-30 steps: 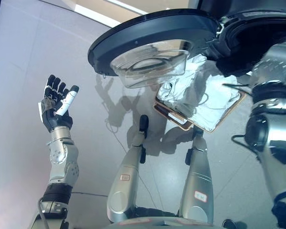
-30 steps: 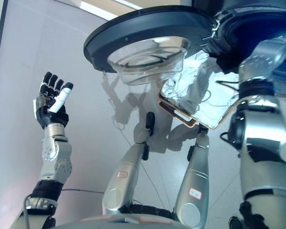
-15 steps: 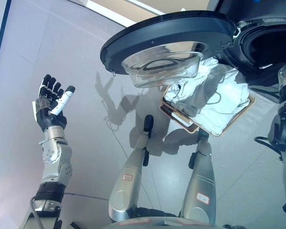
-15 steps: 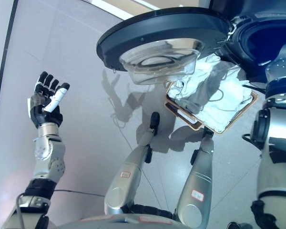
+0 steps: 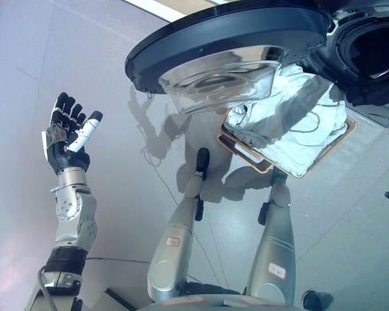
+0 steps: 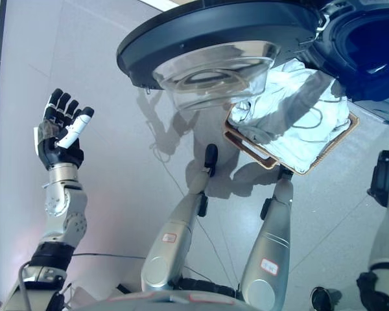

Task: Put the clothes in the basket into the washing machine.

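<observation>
1 left hand (image 5: pixel 68 135) raised, fingers (image 5: pixel 63 111) straight

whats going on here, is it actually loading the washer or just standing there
Nothing is being handled right now. The washing machine door hangs wide open, and the basket on the floor below it holds a heap of white clothes. The left hand is raised off to the side, fingers straight and empty. The right hand is not visible, only part of that arm at the right edge. No clothes are seen going in.
</observation>
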